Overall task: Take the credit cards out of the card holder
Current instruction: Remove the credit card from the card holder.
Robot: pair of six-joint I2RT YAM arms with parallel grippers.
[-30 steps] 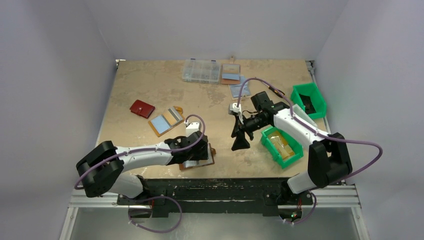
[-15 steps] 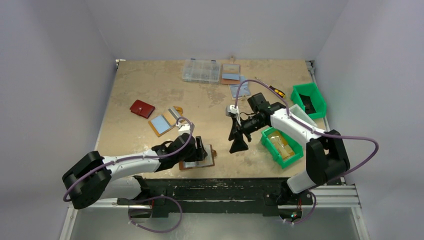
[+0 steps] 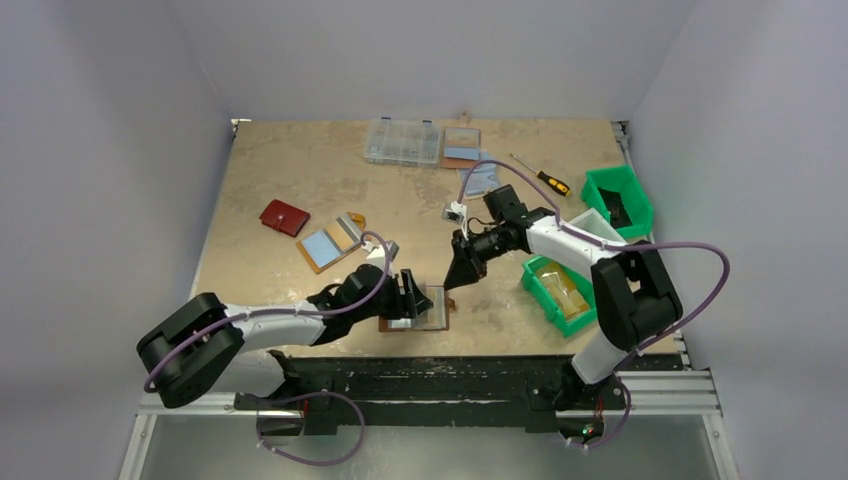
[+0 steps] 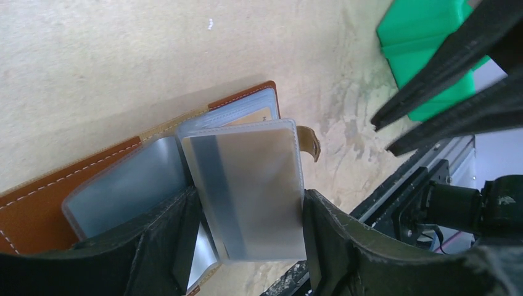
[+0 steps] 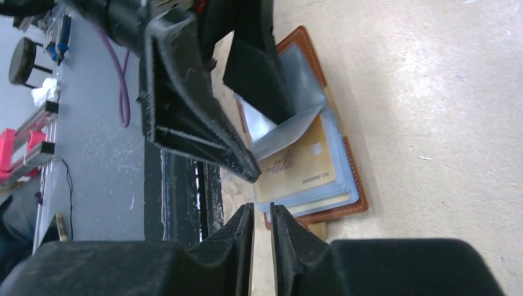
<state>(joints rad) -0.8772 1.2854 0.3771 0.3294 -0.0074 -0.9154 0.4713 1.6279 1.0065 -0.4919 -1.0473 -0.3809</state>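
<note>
The brown card holder [image 3: 437, 318] lies open near the table's front edge. My left gripper [image 3: 408, 299] reaches over it and is shut across a frosted clear sleeve [image 4: 247, 185], which is lifted off the stack; the sleeve's edges touch both fingers [image 4: 345, 246]. A gold credit card [image 5: 302, 169] shows in the top pale blue sleeve under it, and its corner [image 4: 251, 116] peeks out in the left wrist view. My right gripper [image 5: 262, 213] hovers at the holder's [image 5: 359, 196] edge. Its jaws stand almost together with nothing between them.
A green bin [image 3: 562, 290] with amber items sits right of the holder, and another green bin [image 3: 620, 200] is farther back. A dark red wallet [image 3: 284, 217], a second brown holder [image 3: 330, 243], a clear box [image 3: 402, 142] and a screwdriver [image 3: 540, 176] lie around.
My right gripper moved left and down to the holder and closed its jaws. The left gripper slid right with the sleeve, and the holder shifted right with it.
</note>
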